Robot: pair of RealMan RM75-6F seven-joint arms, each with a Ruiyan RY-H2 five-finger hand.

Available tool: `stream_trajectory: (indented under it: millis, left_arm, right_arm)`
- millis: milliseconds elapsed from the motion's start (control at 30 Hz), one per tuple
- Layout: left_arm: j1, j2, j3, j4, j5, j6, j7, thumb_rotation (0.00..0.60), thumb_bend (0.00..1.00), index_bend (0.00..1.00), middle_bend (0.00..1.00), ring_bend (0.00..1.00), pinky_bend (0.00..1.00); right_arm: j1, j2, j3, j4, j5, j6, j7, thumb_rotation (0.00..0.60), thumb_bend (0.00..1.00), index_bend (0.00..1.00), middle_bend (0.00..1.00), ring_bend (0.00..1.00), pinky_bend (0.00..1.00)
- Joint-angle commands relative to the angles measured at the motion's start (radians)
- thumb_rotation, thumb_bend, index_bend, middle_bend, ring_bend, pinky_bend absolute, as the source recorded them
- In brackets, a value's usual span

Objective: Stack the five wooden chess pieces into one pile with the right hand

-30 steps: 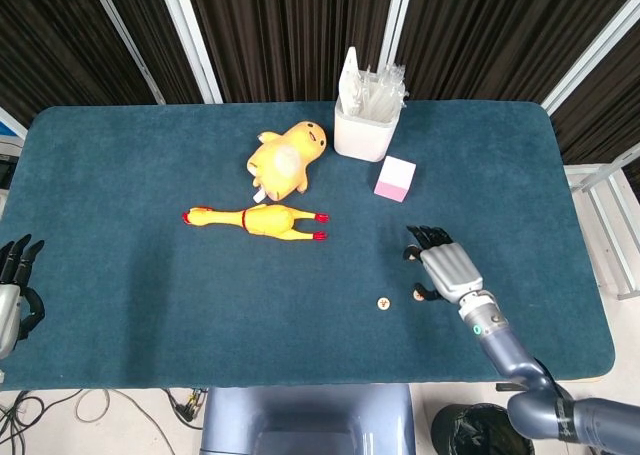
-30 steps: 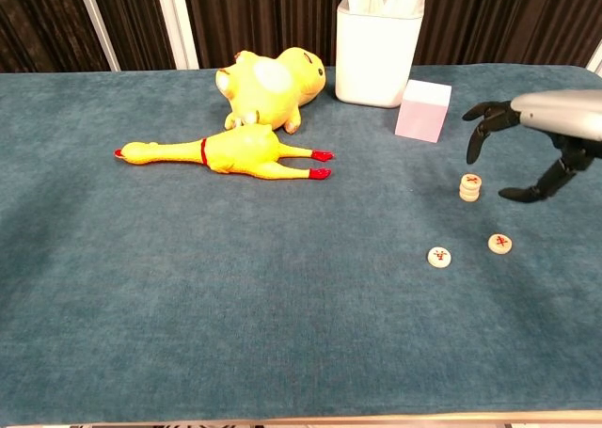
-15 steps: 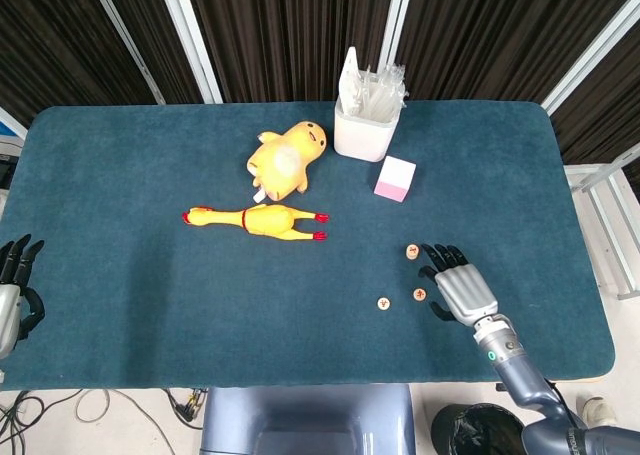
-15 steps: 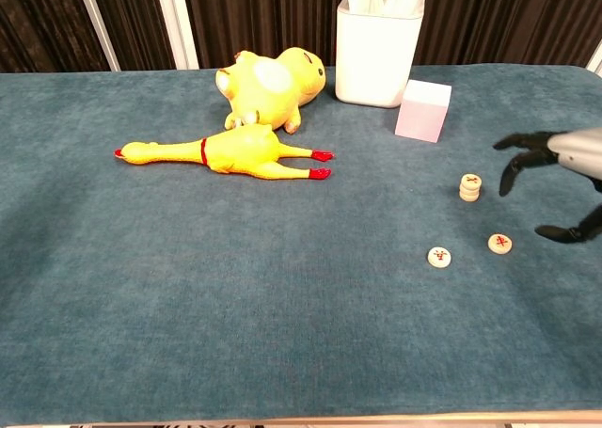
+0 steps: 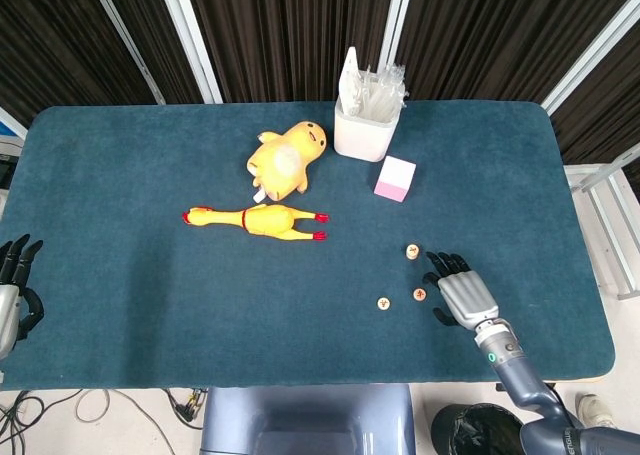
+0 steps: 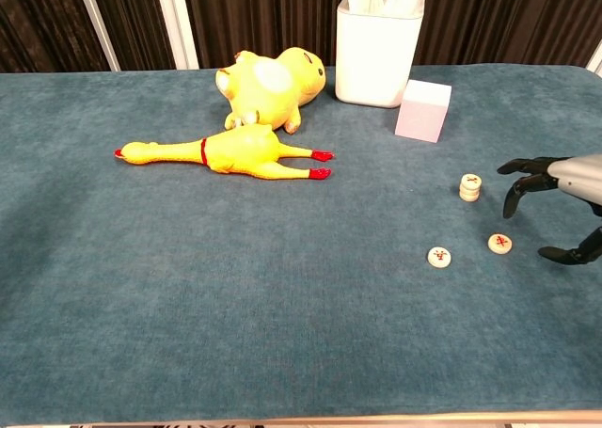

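A short pile of wooden chess pieces (image 6: 470,186) (image 5: 412,252) stands on the blue cloth right of centre. Two single pieces lie flat nearer the front edge: one (image 6: 500,243) (image 5: 420,295) to the right, one (image 6: 438,256) (image 5: 383,302) to the left. My right hand (image 5: 460,288) (image 6: 564,198) hovers just right of the right-hand single piece, fingers spread and curved, holding nothing. My left hand (image 5: 12,293) hovers above the table's far left edge, fingers apart and empty.
A yellow rubber chicken (image 5: 257,219) and a yellow plush toy (image 5: 285,156) lie mid-table. A white container of clear packets (image 5: 366,115) and a small pink box (image 5: 395,178) stand behind the pieces. The table's front edge (image 6: 301,417) is close below.
My right hand has drawn back from over the pile toward the front right and dropped lower, uncovering the pile and the right-hand single piece. The pieces have not moved.
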Motion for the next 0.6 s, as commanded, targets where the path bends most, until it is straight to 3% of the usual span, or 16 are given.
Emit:
stream_trajectory:
  millis: [33, 600]
  left_arm:
    - [0.0, 0.0, 0.0, 0.0, 0.0, 0.0, 0.0, 0.6, 0.82, 0.1, 0.0, 0.0, 0.01]
    - [0.0, -0.002, -0.001, 0.001, -0.001, 0.001, 0.004, 0.6, 0.82, 0.1, 0.0, 0.0, 0.01]
  right_arm:
    - [0.002, -0.01, 0.008, 0.011, 0.005, -0.009, 0.002, 0.6, 0.4, 0.35, 0.06, 0.02, 0.08]
    - [0.02, -0.066, 0.05, 0.058, 0.054, -0.067, -0.014, 0.6, 0.4, 0.38, 0.06, 0.02, 0.09]
